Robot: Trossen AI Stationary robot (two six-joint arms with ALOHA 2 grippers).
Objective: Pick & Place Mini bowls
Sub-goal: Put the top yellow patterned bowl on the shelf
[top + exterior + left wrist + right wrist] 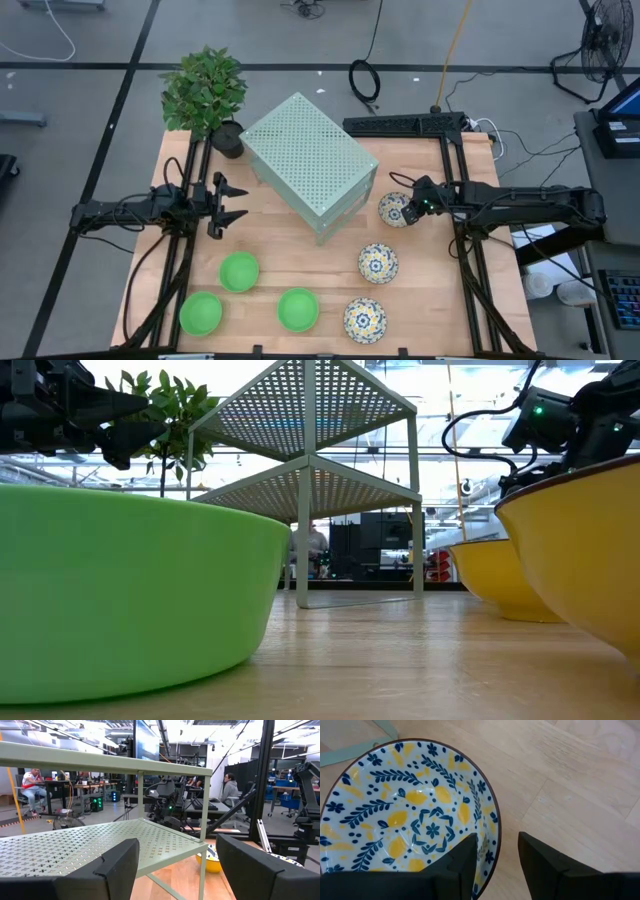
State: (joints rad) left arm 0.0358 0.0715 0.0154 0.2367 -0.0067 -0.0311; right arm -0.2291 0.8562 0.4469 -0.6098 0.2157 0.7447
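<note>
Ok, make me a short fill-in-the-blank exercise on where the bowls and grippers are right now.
1. The right gripper straddles the rim of a ____ bowl beside the perforated box.
2. The number of plain green bowls on the table is ____.
3. The left gripper is ____, holding nothing.
4. The potted plant stands at the table's far ____ corner in the high view.

Missing words: floral; three; open; left

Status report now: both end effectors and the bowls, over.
Left end effector open, waiting. Right end effector straddling floral bowl rim, not yet closed. Perforated box close beside.
</note>
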